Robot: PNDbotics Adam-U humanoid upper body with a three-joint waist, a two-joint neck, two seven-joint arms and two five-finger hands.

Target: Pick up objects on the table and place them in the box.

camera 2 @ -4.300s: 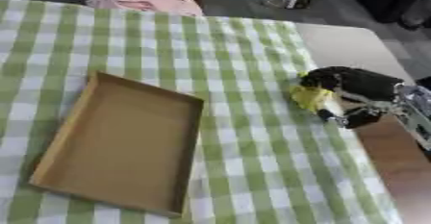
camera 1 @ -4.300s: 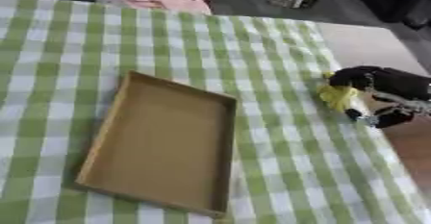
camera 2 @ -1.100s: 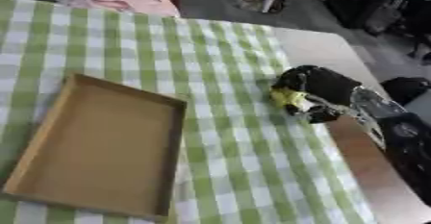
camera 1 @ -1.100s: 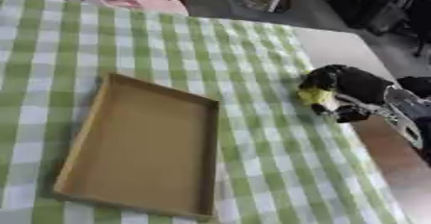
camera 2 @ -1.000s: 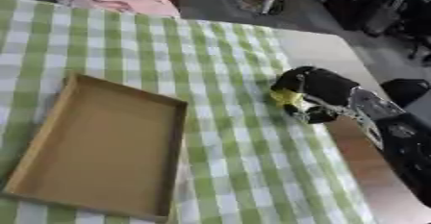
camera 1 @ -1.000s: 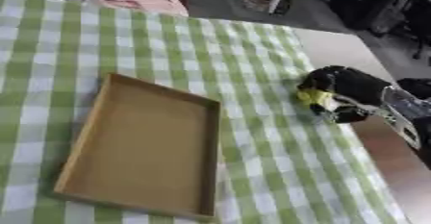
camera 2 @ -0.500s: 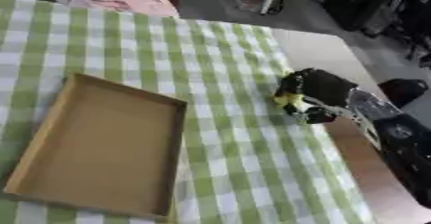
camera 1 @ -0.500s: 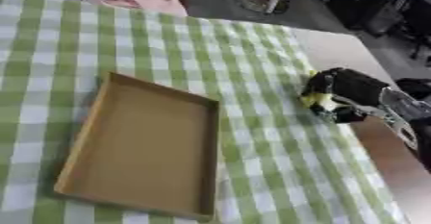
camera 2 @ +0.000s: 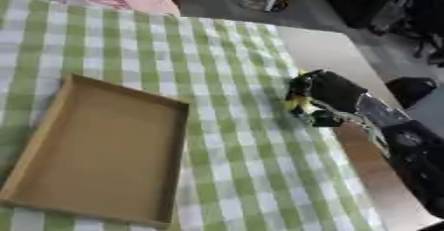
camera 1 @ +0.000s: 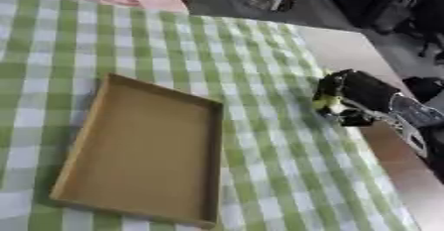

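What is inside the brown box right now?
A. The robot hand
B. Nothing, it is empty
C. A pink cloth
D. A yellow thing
B: the brown box shows only its bare bottom, while the yellow thing is off to the right in the right robot hand, over the checked cloth.

No readable text is showing anywhere — the box (camera 1: 138, 148), the checked cloth (camera 1: 260, 141) on the bench, the right hand (camera 2: 325, 96) — nothing is carrying a label, brand, number or sign.
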